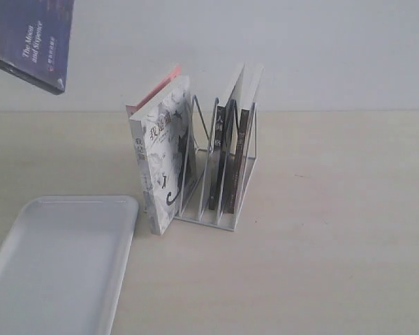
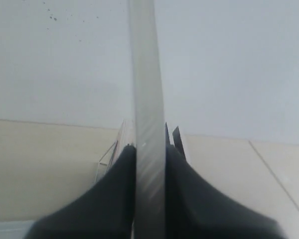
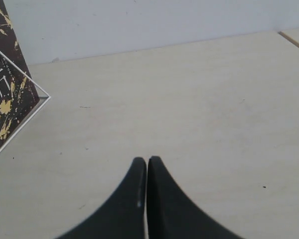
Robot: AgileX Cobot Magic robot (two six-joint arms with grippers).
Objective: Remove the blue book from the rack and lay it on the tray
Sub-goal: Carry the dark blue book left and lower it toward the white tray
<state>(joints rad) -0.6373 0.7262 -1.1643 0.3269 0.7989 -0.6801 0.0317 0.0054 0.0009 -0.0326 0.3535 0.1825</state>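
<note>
The dark blue paperback book [image 1: 35,38] with white lettering is already out of the white wire rack [image 1: 204,223]. It hangs tilted high in the exterior view's upper left corner, well above the pale wooden table [image 1: 335,244]. The left fingers [image 2: 120,194] are clamped on its thin grey edge. What is left, by my reading, is to lower it and lay it on the flat white plastic tray [image 1: 63,279], which lies bare, then let go. The right fingers [image 3: 134,199] are pressed together on nothing, low over the table beside the rack. The exterior frame cuts off most of the blue cover and shows neither arm. Whether the book hangs directly over the tray cannot be told.
</note>
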